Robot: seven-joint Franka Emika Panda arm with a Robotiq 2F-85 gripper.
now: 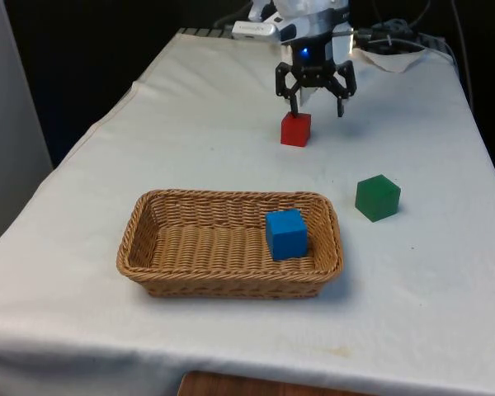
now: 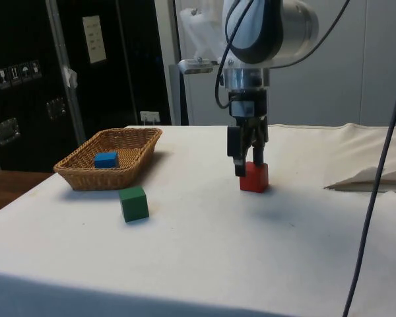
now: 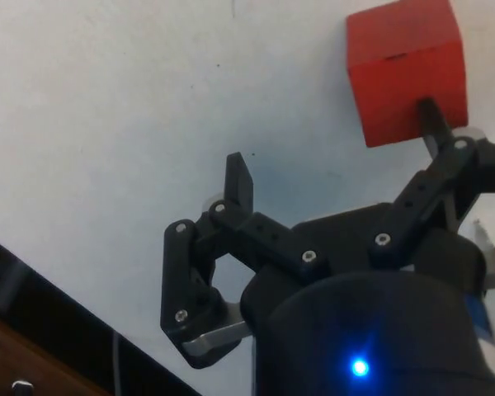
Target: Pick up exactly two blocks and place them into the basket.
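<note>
Three blocks total: one blue, one red, one green. One wicker basket (image 1: 231, 264) on the white tablecloth (image 1: 190, 148). Blue block (image 1: 286, 234) sits inside the basket, toward its end on the front view's right, so basket count is one. Red block (image 1: 295, 129) is on the cloth at the far end of the table, well apart from the basket. Green block (image 1: 377, 198) is also on the cloth, just off the basket's corner on the front view's right, not touching it. Gripper (image 1: 316, 106) hangs low just behind the red block, fingers spread wide and holding nothing; in the wrist view one fingertip (image 3: 429, 111) overlaps the red block's edge and the other (image 3: 238, 175) stands over bare cloth, so the block is not between the fingers
</note>
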